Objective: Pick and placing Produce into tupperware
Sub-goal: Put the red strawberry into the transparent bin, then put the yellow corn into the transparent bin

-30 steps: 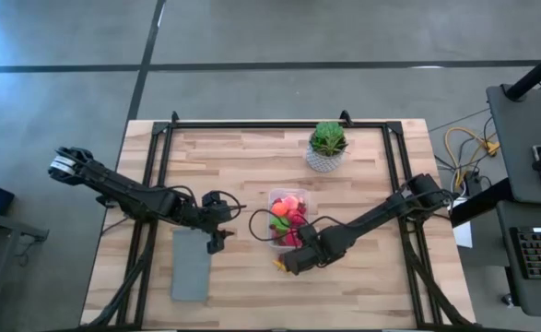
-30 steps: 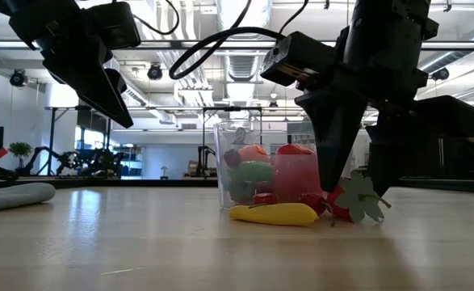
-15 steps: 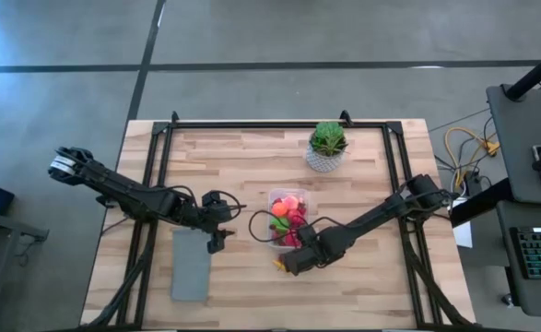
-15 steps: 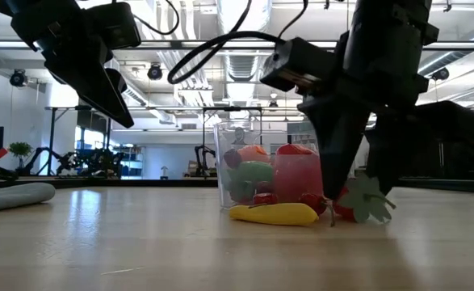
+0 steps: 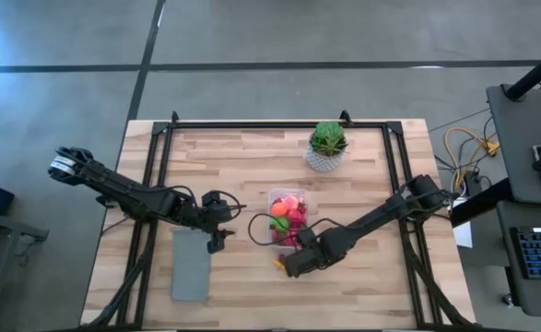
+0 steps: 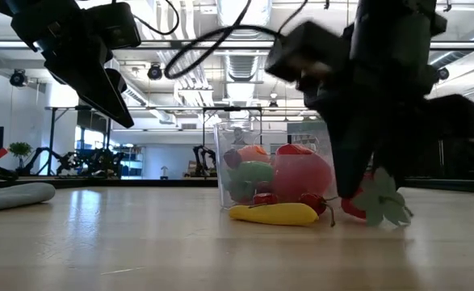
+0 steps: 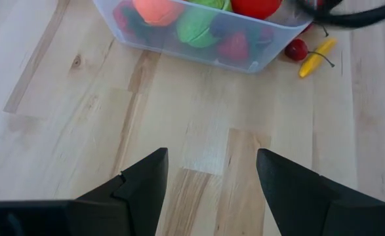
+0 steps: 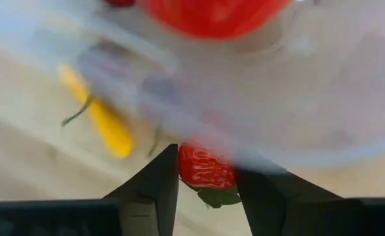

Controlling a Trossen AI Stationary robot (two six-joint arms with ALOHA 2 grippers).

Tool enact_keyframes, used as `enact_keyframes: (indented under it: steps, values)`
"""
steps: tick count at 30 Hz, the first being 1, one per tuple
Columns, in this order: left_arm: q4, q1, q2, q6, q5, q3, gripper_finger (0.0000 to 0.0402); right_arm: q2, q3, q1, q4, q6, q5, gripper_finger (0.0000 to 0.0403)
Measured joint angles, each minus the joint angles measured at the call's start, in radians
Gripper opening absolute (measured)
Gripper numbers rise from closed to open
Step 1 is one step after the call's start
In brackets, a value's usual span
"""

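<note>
Right tool (image 8: 207, 172) pinching strawberry (image 8: 206, 168) at tupperware's (image 5: 288, 219) 6 o'clock; left tool (image 7: 210, 172) half-wide, empty, at 9 o'clock.

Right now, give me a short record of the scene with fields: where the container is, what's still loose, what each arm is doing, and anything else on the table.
container: clear tub mid-table, holding several toy produce pieces
loose on table: yellow piece and a cherry just outside the tub
right end effector: beside the tub, fingers closed on a strawberry
left end effector: open, empty, waiting left of the tub
other items: potted plant, flat grey rectangle
</note>
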Motion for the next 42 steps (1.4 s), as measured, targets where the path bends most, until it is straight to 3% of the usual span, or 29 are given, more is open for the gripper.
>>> enact_keyframes:
  steps: [5,12,17,27,34,42]
  values:
    - [0.0,0.0,0.0,0.0,0.0,0.0,0.0219,-0.054,0.035,0.014,0.005,-0.011,0.015,0.0141]
    - [-0.001,0.0,0.0,0.0,0.0,-0.001,0.0219,-0.167,0.059,-0.001,-0.026,-0.011,0.183,0.0141]
    - [0.0,0.0,0.0,0.0,0.0,-0.001,0.0219,-0.21,0.058,-0.051,-0.144,-0.042,0.283,0.0141]
    - [0.031,0.0,0.007,0.059,0.018,-0.002,0.0219,-0.176,0.056,-0.12,-0.181,-0.133,0.302,0.0228]
    - [0.223,0.0,0.066,0.171,0.062,0.0,0.0219,-0.21,0.1,-0.07,-0.226,-0.135,0.503,0.0277]
    - [0.472,-0.006,0.28,0.325,0.215,0.021,0.0219,-0.233,0.165,0.035,-0.589,0.034,0.561,0.0283]
